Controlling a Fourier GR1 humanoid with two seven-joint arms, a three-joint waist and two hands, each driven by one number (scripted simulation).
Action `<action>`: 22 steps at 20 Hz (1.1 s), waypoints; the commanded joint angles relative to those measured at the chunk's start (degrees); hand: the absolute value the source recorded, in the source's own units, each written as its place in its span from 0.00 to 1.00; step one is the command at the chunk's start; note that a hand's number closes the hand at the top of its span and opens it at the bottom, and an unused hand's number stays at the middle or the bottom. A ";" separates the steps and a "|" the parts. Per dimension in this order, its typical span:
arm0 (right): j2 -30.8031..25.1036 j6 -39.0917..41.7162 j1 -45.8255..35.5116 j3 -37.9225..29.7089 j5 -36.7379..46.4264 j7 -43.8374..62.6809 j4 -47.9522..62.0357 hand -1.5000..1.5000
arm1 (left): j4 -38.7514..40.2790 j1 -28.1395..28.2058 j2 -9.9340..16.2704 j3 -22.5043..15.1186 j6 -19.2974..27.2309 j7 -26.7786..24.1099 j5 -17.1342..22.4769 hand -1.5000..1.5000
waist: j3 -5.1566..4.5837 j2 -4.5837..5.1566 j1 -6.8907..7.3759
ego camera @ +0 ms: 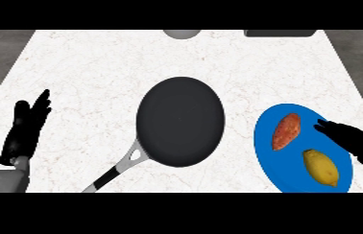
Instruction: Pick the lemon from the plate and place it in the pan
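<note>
Lemon on plate (273,166), below fingers (327,126)

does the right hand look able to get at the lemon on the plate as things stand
Probably yes. The right hand sits over the blue plate's right edge, the lemon lies just below it, uncovered, and the sweet potato lies apart, leaving the way free.

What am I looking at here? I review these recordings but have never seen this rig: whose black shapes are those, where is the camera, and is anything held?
The camera sits at a humanoid robot's head, looking steeply down at a white marbled counter. The black shapes are its hands: the left hand rests open at the left edge; the right hand hovers over the round blue plate, holding nothing. On the plate lie a yellow lemon and a reddish-orange sweet potato. In the middle stands a dark round frying pan, nothing in it.
</note>
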 commanded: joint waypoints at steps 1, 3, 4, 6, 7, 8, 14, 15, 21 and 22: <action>2.87 4.32 -0.23 -0.56 2.50 4.39 -4.65 0.00 | -2.00 1.91 0.13 2.19 -1.78 -0.17 -0.30 0.50 | -0.02 -0.06 -0.07; 3.28 -0.66 4.27 -0.91 7.32 -2.78 -1.07 0.00 | -1.94 1.23 -3.16 0.45 0.81 0.81 -2.58 0.50 | 0.00 -0.06 -0.27; 4.30 -0.70 4.31 0.11 8.26 -1.91 -0.83 0.00 | 6.36 -3.37 -2.89 1.99 -0.20 -3.07 -2.81 0.50 | -0.02 0.02 -0.51; 4.26 -0.41 -0.06 0.35 10.37 -5.05 5.64 0.00 | -4.13 -0.75 -0.21 2.70 -2.34 4.78 -1.14 0.50 | 0.02 -0.02 0.17; 7.07 1.66 -2.83 0.98 10.31 -3.04 5.57 0.00 | -4.17 0.82 -2.28 1.56 -0.83 3.37 -3.59 0.50 | 0.00 0.00 0.18; 5.23 -2.87 4.90 0.04 12.35 -7.87 3.80 0.00 | 4.40 -2.78 -1.63 4.32 -2.70 -1.06 -1.83 0.50 | -0.01 0.01 -0.46; 11.45 -2.24 -1.07 1.76 17.18 -7.30 8.60 0.00 | -1.15 1.03 -2.08 5.27 -4.31 -0.99 -3.40 0.50 | 0.01 0.00 0.10; 11.63 3.44 -1.67 -0.02 15.17 -4.40 4.43 0.00 | -4.09 2.72 -3.71 4.08 -3.15 1.17 -5.05 0.50 | 0.00 -0.04 0.05; 13.75 4.10 0.32 -0.34 19.06 -4.93 3.57 0.00 | -3.86 -1.19 -4.35 4.92 -4.19 3.73 -6.49 0.50 | 0.00 -0.06 -0.14; 13.05 3.56 -0.25 -1.80 19.48 -7.91 6.91 0.00 | -0.01 -1.20 -3.45 7.87 -6.26 0.18 -4.63 0.50 | -0.01 -0.02 -0.12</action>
